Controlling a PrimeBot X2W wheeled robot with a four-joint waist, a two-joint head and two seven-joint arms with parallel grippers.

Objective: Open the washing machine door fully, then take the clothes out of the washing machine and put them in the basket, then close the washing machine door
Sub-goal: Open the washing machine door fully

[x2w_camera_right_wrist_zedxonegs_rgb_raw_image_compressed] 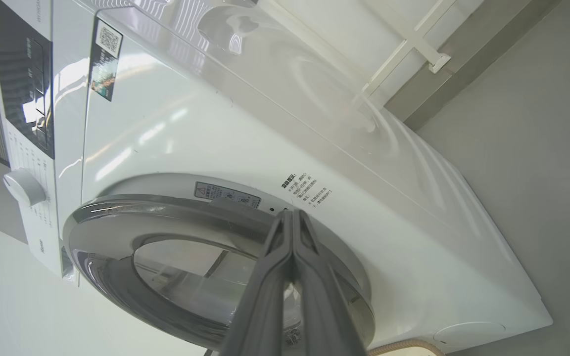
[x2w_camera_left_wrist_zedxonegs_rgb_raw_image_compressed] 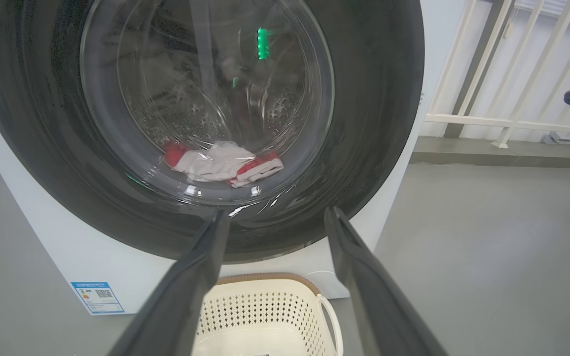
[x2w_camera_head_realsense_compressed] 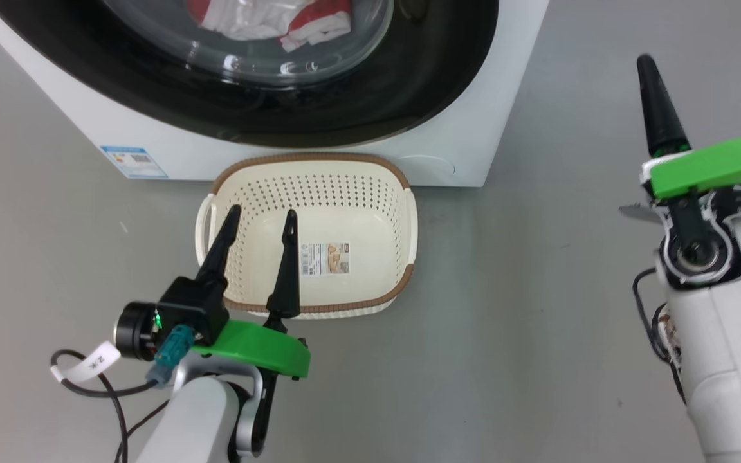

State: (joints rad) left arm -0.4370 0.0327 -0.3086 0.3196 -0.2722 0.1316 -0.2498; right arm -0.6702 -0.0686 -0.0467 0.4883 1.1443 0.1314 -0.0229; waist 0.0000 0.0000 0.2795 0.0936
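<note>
**Washing machine.** The washing machine (x2w_camera_head_realsense_compressed: 473,128) stands on the grey floor (x2w_camera_head_realsense_compressed: 538,321). The washing machine door (x2w_camera_head_realsense_compressed: 409,83) stands slightly off the front panel, not yet fully opened. A blue label (x2w_camera_head_realsense_compressed: 134,161) sits at the lower corner of the front panel.

**Clothes.** The clothes (x2w_camera_head_realsense_compressed: 306,22) lie inside the drum at its bottom, seen through the door glass. The left wrist view shows them as a red and white heap (x2w_camera_left_wrist_zedxonegs_rgb_raw_image_compressed: 220,160) behind the window.

**Basket.** The basket (x2w_camera_head_realsense_compressed: 319,193) rests on the floor just in front of the machine, directly below the door. The sticker (x2w_camera_head_realsense_compressed: 325,257) on its base is exposed.

**Left gripper.** The left gripper (x2w_camera_head_realsense_compressed: 262,212) has its fingers spread wide and holds nothing. In the head view it hangs over the near-left part of the basket, fingers pointing toward the machine. In its own wrist view the fingers frame the lower rim of the door.

**Right gripper.** The right gripper (x2w_camera_head_realsense_compressed: 647,64) has its fingers pressed together with nothing between them. It stands to the right of the machine, well apart from the basket. In the right wrist view the joined tips (x2w_camera_right_wrist_zedxonegs_rgb_raw_image_compressed: 291,217) overlap the edge of the door rim (x2w_camera_right_wrist_zedxonegs_rgb_raw_image_compressed: 117,217) (contact with the rim cannot be determined).
</note>
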